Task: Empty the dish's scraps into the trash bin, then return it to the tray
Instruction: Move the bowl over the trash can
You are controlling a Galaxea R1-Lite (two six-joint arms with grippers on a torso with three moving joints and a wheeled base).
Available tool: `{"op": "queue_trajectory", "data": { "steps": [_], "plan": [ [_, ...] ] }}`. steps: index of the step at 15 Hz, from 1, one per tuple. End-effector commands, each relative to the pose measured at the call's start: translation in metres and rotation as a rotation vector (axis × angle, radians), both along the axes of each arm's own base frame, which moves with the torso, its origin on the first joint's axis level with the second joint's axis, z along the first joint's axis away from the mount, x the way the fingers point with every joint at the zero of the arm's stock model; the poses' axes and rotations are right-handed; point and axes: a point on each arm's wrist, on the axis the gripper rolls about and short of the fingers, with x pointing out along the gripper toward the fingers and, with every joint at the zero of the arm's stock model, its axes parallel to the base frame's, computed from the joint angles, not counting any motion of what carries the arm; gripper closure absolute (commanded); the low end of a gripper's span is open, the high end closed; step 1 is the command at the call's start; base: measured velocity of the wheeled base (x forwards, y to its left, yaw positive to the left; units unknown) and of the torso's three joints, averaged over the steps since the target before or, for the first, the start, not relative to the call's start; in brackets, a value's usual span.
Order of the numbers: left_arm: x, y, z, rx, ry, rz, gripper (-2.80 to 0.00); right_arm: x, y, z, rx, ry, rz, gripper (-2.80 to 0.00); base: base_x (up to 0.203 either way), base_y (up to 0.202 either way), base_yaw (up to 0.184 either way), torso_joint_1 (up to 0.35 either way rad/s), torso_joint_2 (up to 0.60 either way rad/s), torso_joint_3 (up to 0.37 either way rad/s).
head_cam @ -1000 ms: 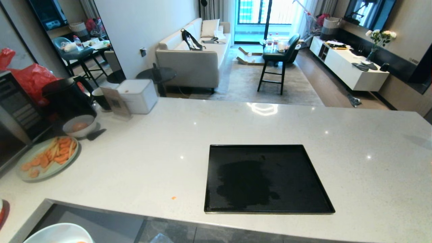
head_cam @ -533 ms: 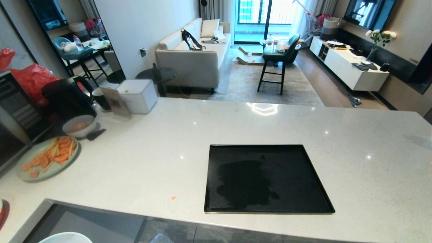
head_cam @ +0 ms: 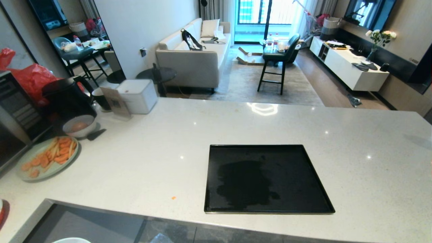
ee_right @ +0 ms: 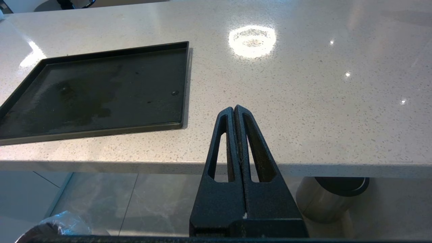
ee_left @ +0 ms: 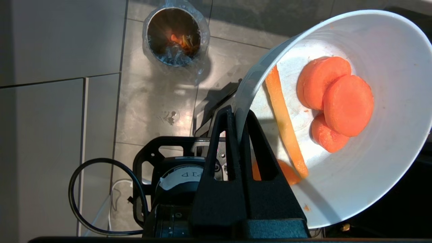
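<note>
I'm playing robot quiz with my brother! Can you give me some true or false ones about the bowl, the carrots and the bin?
1. The left end effector pinches the dish by its rim. True.
2. The dish is empty. False: the scraps lie in it.
3. The trash bin stands on the floor. True.
4. The dish sits on the tray. False: the tray holds nothing.
5. The right end effector holds a spoon. False: it is shut on nothing.

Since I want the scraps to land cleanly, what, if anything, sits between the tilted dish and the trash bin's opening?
Nothing visible. In the left wrist view the left gripper is clamped on the rim of the dish, scraps still inside. The trash bin stands open on bare floor tiles beyond it, off to one side rather than beneath the dish.
</note>
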Motion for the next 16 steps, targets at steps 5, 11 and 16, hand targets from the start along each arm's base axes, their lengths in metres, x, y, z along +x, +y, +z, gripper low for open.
{"op": "queue_trajectory", "data": {
  "steps": [5,11,16],
  "plan": [
    [-0.001,0.0,-0.008,0.002,0.039,0.002,0.0,0.0,0.0,0.0,0.001,-0.001,0.0,0.0,0.0,0.0,0.0,0.0,0.0,0.0],
    [-0.005,0.0,-0.012,0.004,0.039,0.004,0.0,0.0,0.0,0.0,0.001,-0.001,0.0,0.0,0.0,0.0,0.0,0.0,0.0,0.0],
    [-0.01,0.001,-0.013,-0.003,0.02,0.0,0.0,0.0,0.0,0.0,0.001,-0.002,0.0,0.0,0.0,0.0,0.0,0.0,0.0,0.0]
  ]
}}
